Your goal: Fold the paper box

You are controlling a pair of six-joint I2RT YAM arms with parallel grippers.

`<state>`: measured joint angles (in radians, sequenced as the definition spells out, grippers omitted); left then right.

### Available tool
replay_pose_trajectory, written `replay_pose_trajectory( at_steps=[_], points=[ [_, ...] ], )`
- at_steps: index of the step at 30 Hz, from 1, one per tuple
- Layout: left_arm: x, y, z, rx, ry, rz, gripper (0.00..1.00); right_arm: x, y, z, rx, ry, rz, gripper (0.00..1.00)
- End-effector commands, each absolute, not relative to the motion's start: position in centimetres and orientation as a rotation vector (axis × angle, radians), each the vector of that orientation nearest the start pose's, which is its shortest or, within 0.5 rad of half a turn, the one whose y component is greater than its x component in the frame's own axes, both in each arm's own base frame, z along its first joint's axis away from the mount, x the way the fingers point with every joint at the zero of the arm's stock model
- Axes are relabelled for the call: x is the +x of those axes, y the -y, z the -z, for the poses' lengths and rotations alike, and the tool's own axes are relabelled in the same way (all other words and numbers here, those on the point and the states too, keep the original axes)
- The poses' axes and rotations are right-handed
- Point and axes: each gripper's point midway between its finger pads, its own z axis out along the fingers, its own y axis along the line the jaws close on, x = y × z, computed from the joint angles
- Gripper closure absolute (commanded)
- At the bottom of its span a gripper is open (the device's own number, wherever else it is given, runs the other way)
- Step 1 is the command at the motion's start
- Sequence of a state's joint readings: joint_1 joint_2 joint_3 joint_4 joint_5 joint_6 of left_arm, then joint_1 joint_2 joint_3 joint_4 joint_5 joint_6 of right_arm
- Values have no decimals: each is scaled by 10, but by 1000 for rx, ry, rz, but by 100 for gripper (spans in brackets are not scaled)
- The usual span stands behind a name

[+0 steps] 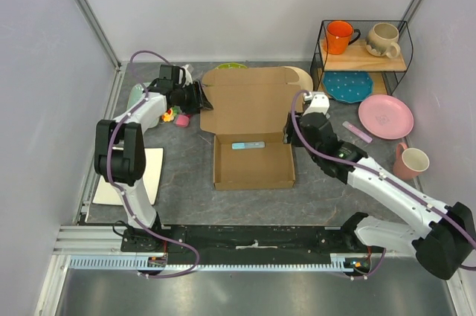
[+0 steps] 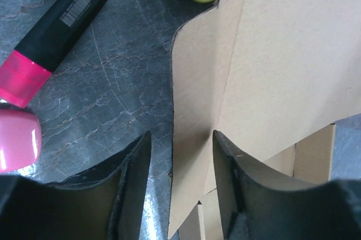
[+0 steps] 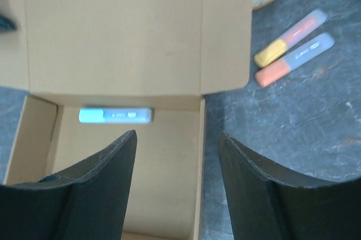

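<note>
Where the left arm crosses the left side of the overhead view, it covers part of a white tray (image 1: 128,182). The small coloured things (image 1: 172,116) behind it are too hidden to name, and a green plate (image 1: 231,66) shows only as a sliver past the lid of the paper box (image 1: 253,171).

The left pincer (image 2: 180,138) stands apart, astride the lid's left edge, with one finger clear of the cardboard. A pink and black marker (image 2: 51,36) lies on the counter (image 2: 113,82) nearby.

The box sits mid-frame: plain brown cardboard, a shallow base nearest the arms, the lid lying open beyond it and a pale blue marker (image 1: 248,145) inside.

The right pincer (image 3: 177,135) is also apart and empty, and it hovers over the base's right wall. Its view is blurred. Further right are two markers (image 3: 293,56), a pink plate (image 1: 385,117) and a wire rack (image 1: 364,57) with an orange mug (image 1: 339,36).
</note>
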<state>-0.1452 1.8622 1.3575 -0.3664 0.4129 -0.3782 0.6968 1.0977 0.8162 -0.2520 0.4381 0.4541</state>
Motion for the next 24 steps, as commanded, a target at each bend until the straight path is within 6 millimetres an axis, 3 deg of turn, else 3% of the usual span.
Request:
replay_pose_trajectory(
  at_steps=[1, 5, 11, 13, 17, 18, 19, 24],
  points=[
    [453, 157, -122, -4, -2407, 797, 50, 315, -165, -221, 66, -1991, -274, 32],
    [453, 163, -128, 23, -2379, 840, 71, 335, -146, -230, 185, -1971, -264, 31],
    [448, 169, -138, 68, -2302, 875, 88, 366, -116, -236, 367, -1898, -237, 22],
    [441, 168, -145, 102, -2265, 859, 90, 375, -121, -241, 329, -1904, -286, 19],
    [438, 162, -162, 158, -2121, 759, 92, 398, -122, -227, 282, -1966, -348, 11],
    [428, 160, -150, 159, -2139, 743, 92, 402, -122, -224, 272, -1966, -359, 11],
    [430, 158, -165, 172, -2068, 711, 92, 406, -124, -225, 257, -1955, -375, 11],
    [422, 153, -174, 225, -1942, 645, 92, 424, -133, -203, 161, -1982, -375, 12]
  ],
)
